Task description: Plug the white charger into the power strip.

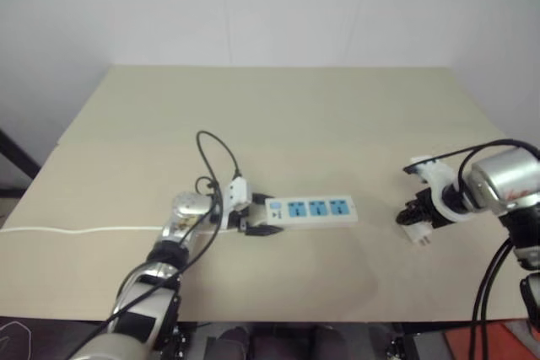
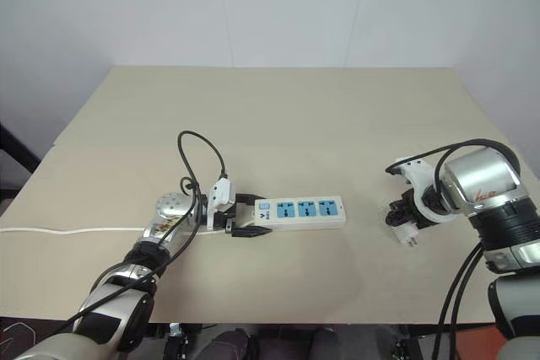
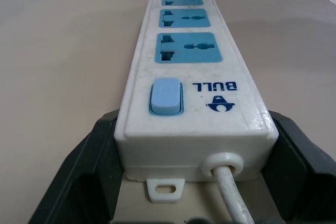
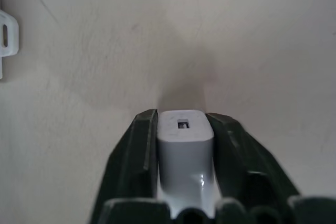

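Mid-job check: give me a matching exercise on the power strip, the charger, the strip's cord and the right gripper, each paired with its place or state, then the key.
Things:
1. power strip
2. white charger
3. thin white cord
4. right gripper

Places or states:
A. runs off the table's left edge
B. shut on the small white plug adapter
C. switch end clamped by the left gripper
D. pinched between two black fingers, at the table's right side

Pairs: 1-C, 2-D, 3-A, 4-B

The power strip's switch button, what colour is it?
Light blue, on the white power strip. The left wrist view shows the switch best.
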Available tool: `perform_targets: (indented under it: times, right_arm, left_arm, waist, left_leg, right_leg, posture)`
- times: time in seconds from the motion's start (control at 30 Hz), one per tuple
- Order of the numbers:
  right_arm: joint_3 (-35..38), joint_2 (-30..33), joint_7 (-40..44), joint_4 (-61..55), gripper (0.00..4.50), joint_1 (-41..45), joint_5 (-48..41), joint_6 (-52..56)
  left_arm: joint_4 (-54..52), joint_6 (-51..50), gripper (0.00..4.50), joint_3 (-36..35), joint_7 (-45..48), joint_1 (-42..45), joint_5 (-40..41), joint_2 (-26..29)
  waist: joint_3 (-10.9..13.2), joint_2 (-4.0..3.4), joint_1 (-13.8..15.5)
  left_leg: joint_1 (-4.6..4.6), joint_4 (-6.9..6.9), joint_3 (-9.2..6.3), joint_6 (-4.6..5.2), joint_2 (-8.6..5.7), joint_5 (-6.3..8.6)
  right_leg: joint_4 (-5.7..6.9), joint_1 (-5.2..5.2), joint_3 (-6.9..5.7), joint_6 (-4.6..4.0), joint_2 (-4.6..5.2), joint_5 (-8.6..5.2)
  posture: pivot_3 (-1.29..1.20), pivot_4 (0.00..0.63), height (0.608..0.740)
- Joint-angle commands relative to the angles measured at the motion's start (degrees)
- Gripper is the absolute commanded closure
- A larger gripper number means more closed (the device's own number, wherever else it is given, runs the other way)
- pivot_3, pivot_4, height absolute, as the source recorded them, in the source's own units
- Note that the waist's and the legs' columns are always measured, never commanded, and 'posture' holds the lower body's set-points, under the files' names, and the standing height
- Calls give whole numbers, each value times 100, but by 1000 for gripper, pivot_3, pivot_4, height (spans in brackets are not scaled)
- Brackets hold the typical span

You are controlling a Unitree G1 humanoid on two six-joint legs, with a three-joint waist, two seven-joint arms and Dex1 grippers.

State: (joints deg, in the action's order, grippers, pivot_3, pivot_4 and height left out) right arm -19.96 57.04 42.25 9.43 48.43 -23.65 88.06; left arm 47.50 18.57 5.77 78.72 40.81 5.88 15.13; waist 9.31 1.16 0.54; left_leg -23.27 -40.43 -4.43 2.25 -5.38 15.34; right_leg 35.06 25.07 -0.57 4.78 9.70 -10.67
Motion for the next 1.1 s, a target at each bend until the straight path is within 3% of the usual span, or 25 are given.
perform_targets:
  times: [0.03, 0.23, 0.43, 0.57, 0.7, 0.8, 1.1]
  right_arm:
    - [30, 28, -13, -26, 3384, 22, 55, 17]
    - [270, 46, 37, -281, 3384, 92, -76, 91]
    - [1418, -56, -2, -1631, 3384, -2, -445, -90]
    - [2834, -779, 197, -2731, 3384, -829, -1022, -1197]
    - [3443, -1911, 474, -3144, 3384, -1739, -1305, -3100]
    - [3311, -2561, 637, -2971, 3384, -2015, -1263, -4086]
    - [2299, -3231, 1724, -1039, 3384, -1688, -852, -5638]
  left_arm:
    - [51, -36, 1224, 76, 106, 66, 46, 6]
    - [4, -44, 1224, 77, 142, 60, 64, 60]
    - [-291, -438, 1224, 120, 536, 47, 212, 265]
    - [-221, -266, 1224, 197, 348, 106, 8, 335]
    - [-134, -82, 1224, 332, 182, 187, -186, 398]
    - [-178, -116, 1224, 325, 67, 198, -125, 369]
    - [-831, -562, 1224, 390, 69, -52, 42, 392]
  waist:
    - [0, 0, -2]
    - [0, -1, -16]
    - [0, -1, -59]
    - [-3, 4, -60]
    - [-7, 11, -66]
    - [-7, 9, -102]
    - [-5, 7, -146]
  left_leg:
    - [0, 0, 0, 0, -1, 0]
    - [1, 0, 0, 0, 0, 0]
    - [-3, 0, 0, 0, 1, 0]
    - [0, 0, -3, 0, 5, 0]
    - [8, -11, -4, 0, 7, 0]
    - [15, -19, -3, 1, 6, 0]
    - [51, -28, -2, 18, 10, 10]
  right_leg:
    - [0, 0, 1, 0, 0, 0]
    - [0, 0, 1, 0, 0, 0]
    - [7, 6, 2, 0, -1, 0]
    - [6, 0, -2, 1, -7, 1]
    - [9, -11, -1, 0, -11, 7]
    - [11, -20, 2, 0, -14, 8]
    - [13, -55, 6, 0, -23, 10]
  posture:
    - [0, 150, 740]
    - [0, 150, 740]
    - [0, 150, 740]
    - [0, 150, 740]
    - [0, 150, 740]
    - [0, 150, 740]
    - [0, 150, 740]
